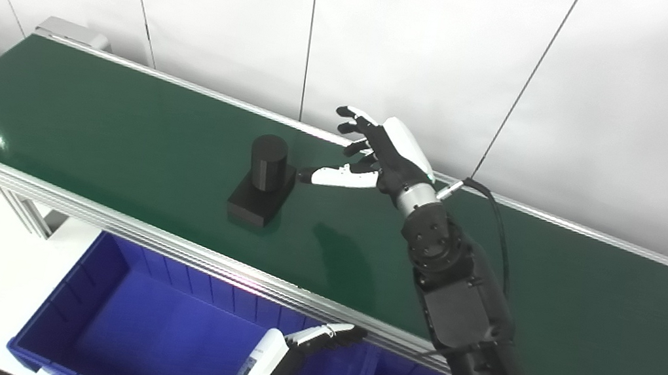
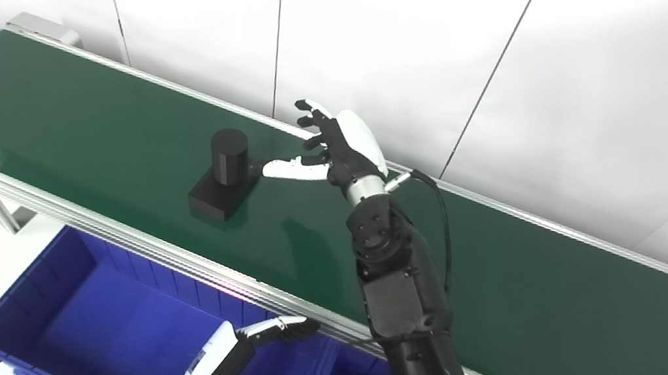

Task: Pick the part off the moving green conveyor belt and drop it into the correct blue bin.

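Part [image 1: 263, 180] just left of open right hand [image 1: 378, 154].

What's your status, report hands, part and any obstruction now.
Right hand open, beside black part, not gripping. Left hand idle, low over blue bin. Part upright on green belt. Nothing in the way.

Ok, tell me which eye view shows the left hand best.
The left eye view, marginally: the left hand sits low in the picture, over the blue bin, showing more of its white back and outstretched fingers. In the right eye view the same hand lies further left, about equally cropped.
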Robot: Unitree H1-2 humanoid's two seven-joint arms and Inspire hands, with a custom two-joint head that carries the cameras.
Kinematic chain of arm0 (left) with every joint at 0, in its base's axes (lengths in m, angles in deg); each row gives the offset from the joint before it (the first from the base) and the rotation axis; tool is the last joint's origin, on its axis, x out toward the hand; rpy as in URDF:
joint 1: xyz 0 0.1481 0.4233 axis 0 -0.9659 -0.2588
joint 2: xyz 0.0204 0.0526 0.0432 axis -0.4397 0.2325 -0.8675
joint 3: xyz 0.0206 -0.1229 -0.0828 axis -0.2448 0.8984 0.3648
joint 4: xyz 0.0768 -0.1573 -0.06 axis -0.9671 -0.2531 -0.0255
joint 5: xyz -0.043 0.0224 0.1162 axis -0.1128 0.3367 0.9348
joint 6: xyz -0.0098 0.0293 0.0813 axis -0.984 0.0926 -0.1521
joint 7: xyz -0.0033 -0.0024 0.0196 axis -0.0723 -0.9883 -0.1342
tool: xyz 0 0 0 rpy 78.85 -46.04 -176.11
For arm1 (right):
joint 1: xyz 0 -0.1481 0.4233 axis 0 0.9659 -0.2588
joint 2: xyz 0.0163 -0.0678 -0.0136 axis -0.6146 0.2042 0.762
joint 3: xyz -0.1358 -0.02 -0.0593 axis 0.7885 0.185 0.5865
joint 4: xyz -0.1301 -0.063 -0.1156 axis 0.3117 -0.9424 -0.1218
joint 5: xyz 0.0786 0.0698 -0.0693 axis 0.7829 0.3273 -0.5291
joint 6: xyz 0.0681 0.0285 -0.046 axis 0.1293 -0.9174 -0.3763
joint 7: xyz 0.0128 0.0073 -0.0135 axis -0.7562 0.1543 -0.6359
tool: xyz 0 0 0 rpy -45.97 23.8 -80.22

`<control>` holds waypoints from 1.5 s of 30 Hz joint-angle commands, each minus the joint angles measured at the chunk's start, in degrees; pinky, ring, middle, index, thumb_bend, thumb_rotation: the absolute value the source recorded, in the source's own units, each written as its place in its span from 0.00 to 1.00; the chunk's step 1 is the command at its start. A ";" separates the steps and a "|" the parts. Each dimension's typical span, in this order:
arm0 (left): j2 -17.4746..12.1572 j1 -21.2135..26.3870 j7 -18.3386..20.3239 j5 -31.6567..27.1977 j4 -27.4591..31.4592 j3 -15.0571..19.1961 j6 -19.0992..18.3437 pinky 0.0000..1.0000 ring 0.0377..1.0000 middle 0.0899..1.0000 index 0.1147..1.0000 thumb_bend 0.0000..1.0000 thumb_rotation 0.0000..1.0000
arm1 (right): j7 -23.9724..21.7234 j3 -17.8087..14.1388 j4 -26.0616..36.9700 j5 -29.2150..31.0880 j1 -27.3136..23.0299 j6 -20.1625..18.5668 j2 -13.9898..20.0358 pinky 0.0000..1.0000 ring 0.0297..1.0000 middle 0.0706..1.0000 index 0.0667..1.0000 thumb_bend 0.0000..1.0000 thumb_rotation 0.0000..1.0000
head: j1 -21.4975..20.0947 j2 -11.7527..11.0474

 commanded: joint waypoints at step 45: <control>-0.87 1.75 -2.67 0.77 1.77 -2.43 1.35 0.52 0.60 0.68 0.75 0.86 0.49 | 29.72 4.89 -31.37 -2.39 -8.47 18.29 -10.99 0.40 0.40 0.48 0.49 0.51 0.00 | -0.22 1.52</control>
